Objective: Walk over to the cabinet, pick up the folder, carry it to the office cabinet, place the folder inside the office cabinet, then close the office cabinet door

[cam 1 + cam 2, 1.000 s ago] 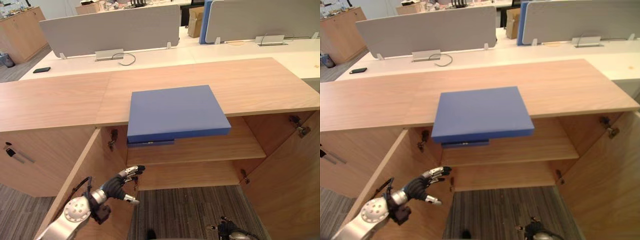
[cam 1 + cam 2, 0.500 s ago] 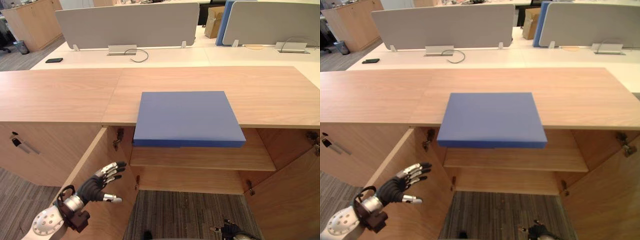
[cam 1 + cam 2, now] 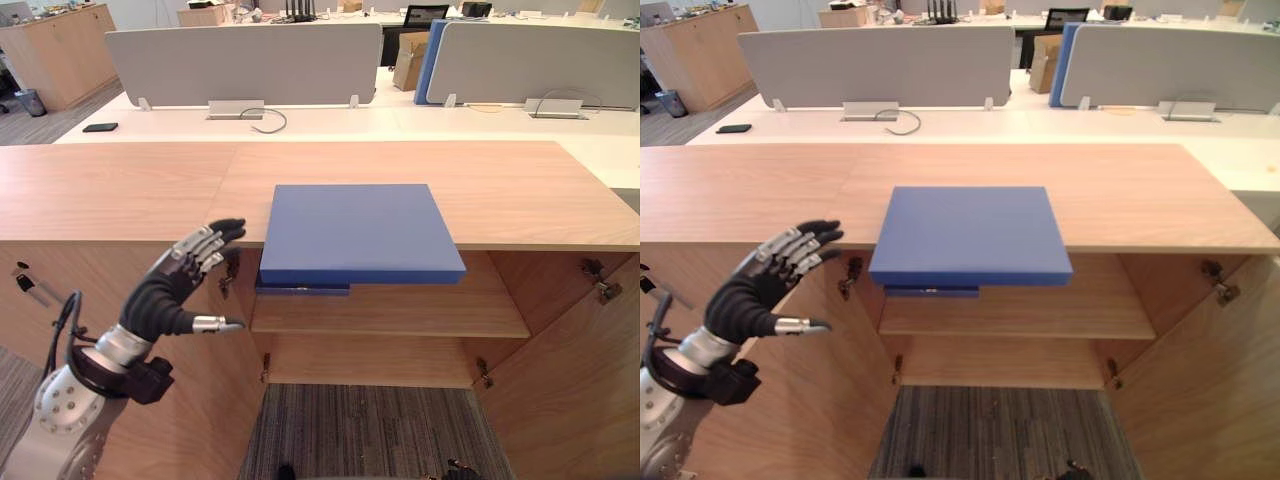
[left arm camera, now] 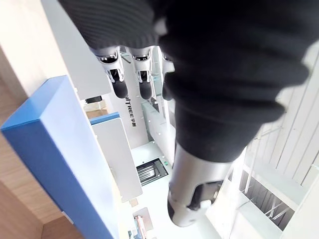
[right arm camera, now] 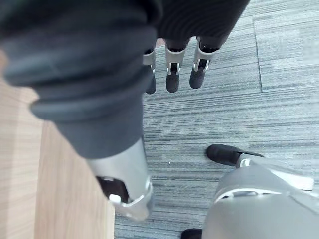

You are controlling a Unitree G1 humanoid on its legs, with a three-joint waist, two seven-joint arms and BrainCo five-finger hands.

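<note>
A flat blue folder [image 3: 360,230] lies on the wooden cabinet top [image 3: 120,190], its front edge hanging over the open compartment. My left hand [image 3: 175,285] is raised in front of the cabinet, just left of the folder and apart from it. Its fingers are spread and straight and it holds nothing. The left wrist view shows the left hand's fingers [image 4: 129,79] with the folder [image 4: 60,159] beyond them. My right hand [image 5: 172,74] hangs low over the grey carpet, fingers straight and empty.
Both cabinet doors stand open, the left door [image 3: 200,400] below my left hand and the right door [image 3: 580,380] opposite. A bare shelf [image 3: 400,310] sits inside. Behind are white desks with grey dividers [image 3: 240,60], a black phone [image 3: 100,127] and a cardboard box [image 3: 408,60].
My left hand has risen from low beside the left door to the height of the cabinet top, close to the folder's left edge. The camera view has shifted a little.
</note>
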